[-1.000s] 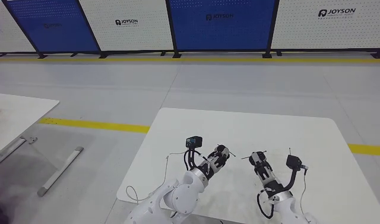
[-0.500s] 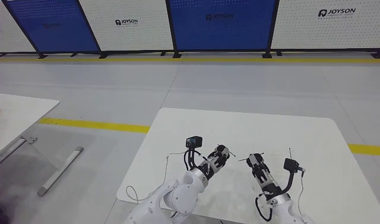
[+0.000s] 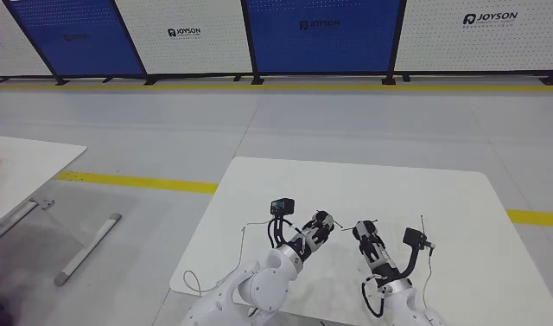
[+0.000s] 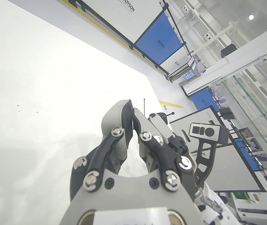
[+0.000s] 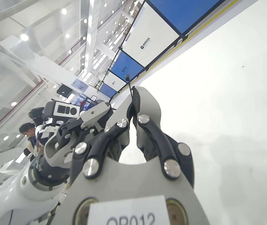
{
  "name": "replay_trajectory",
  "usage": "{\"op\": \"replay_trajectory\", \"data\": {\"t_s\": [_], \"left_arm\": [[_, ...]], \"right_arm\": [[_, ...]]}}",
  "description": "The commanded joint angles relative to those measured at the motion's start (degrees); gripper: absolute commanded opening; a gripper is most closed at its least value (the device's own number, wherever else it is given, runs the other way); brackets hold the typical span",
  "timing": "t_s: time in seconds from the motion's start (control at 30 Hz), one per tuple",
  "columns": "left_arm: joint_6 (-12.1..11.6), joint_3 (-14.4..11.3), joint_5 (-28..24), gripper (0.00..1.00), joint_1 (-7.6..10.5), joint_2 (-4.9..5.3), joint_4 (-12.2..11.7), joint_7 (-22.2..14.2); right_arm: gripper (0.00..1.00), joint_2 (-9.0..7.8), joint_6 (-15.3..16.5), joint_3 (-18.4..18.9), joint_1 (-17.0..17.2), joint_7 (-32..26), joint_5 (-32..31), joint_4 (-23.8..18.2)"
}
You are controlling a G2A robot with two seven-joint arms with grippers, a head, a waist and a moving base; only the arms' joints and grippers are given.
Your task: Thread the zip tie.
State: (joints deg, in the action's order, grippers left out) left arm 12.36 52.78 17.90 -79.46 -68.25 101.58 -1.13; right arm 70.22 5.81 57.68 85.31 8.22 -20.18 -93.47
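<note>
The right gripper (image 5: 133, 94) clamps the zip tie (image 5: 128, 78) between pads pressed tight together. The thin black strand runs out past the fingertips and ends in its small square head just beyond them, over the white table (image 5: 217, 71).

Just beside it, on the robot's left, the left gripper (image 4: 131, 106) hovers above the same tabletop with its two fingers closed against each other. A tiny dark tip shows at the meeting point of the pads, but whether they pinch anything cannot be told. In the left wrist view, the zip tie's head shows on its short stalk just past the left gripper's fingertips, sticking out of the right gripper behind them.

From above, the two grippers sit near each other yet apart, over the middle of the table, both angled toward its far side. A fine dark strand reaches from the right gripper into the gap between them. Whether that strand touches the left fingertips cannot be made out.

Blue and white partition panels (image 3: 320, 23) stand well beyond both grippers.
</note>
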Motion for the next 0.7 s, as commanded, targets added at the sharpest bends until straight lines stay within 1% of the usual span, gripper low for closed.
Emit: {"op": "replay_trajectory", "data": {"t_s": [0.0,0.4,0.47,0.57,0.63,0.67], "left_arm": [[0.0,0.0,0.0,0.0,0.0,0.0,0.0,0.0],[0.0,0.0,0.0,0.0,0.0,0.0,0.0,0.0],[0.0,0.0,0.0,0.0,0.0,0.0,0.0,0.0],[0.0,0.0,0.0,0.0,0.0,0.0,0.0,0.0],[-0.36,0.2,-1.43,0.0,-0.32,-0.14,0.27,0.38],[-0.04,0.65,-2.42,0.0,-0.43,-0.23,0.64,0.96]], "right_arm": [[0.0,0.0,-0.01,0.0,0.0,0.01,-0.01,0.0],[0.0,0.0,-0.1,0.08,0.01,0.07,-0.01,0.0],[0.0,0.08,-0.93,0.95,0.31,1.67,-0.42,-0.39],[0.0,0.18,-1.08,2.16,1.18,4.03,-0.4,-1.1],[0.0,0.22,-1.04,2.66,1.7,4.8,-0.72,-1.35],[0.0,0.24,-0.84,3.06,2.01,5.15,-0.79,-1.53]]}}
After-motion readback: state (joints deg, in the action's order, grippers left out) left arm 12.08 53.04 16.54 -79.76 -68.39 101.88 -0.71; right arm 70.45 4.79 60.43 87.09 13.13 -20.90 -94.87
